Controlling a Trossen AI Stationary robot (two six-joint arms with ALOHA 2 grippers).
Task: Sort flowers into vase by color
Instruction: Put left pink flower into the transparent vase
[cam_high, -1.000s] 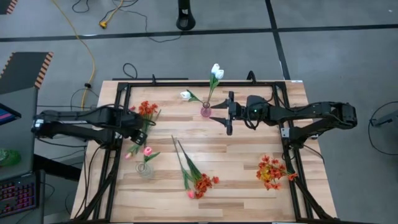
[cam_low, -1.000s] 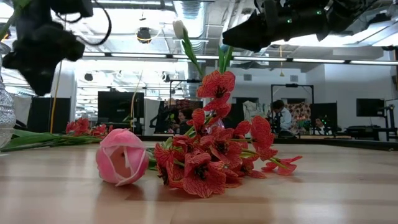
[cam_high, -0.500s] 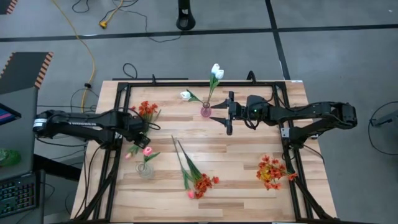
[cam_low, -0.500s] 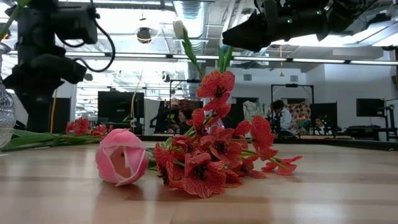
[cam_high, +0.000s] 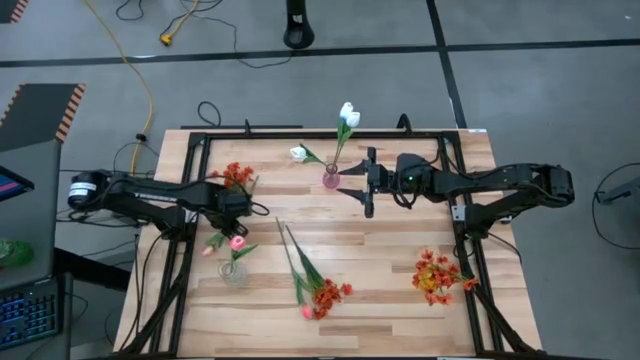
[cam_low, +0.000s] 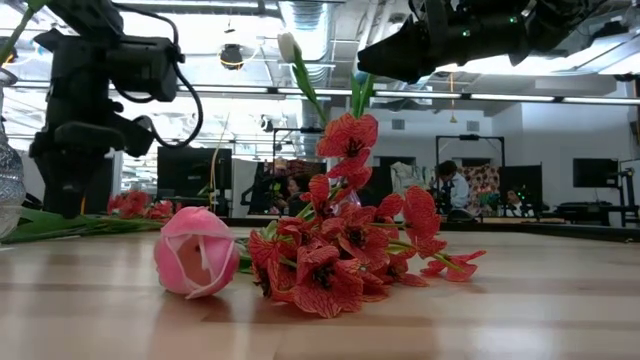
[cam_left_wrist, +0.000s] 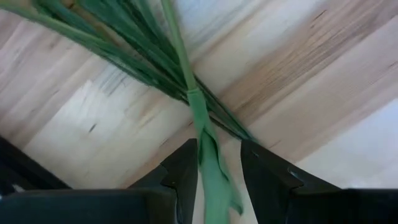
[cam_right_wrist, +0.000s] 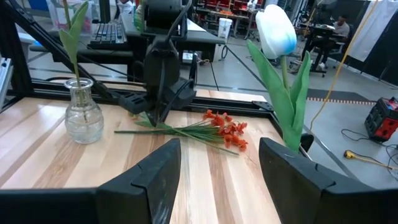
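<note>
A bunch of red-orange flowers (cam_high: 237, 175) lies at the table's left, its green stems (cam_left_wrist: 163, 59) flat on the wood. My left gripper (cam_high: 238, 207) points straight down over those stems, open, with one finger on either side of a stem and its leaf (cam_left_wrist: 210, 168); whether they touch cannot be told. A pink tulip (cam_high: 237, 242) stands in a clear vase (cam_high: 232, 272). A white tulip (cam_high: 347, 113) stands in a pink vase (cam_high: 331, 180). My right gripper (cam_high: 358, 185) hangs open and level just right of that vase, holding nothing.
A second white tulip (cam_high: 298, 153) leans out of the pink vase. Long-stemmed red-orange blooms and a pink tulip (cam_high: 312, 290) lie at the near middle, and another red-orange bunch (cam_high: 435, 275) at the near right. A black frame (cam_high: 300, 135) edges the table.
My left gripper has sunk toward the table and gone slightly toward its right edge, turning a little about its own axis, until its fingers straddle the leafy stem of a pink tulip lying across the red-orange bunch's stems. The gap between its fingers looks unchanged.
</note>
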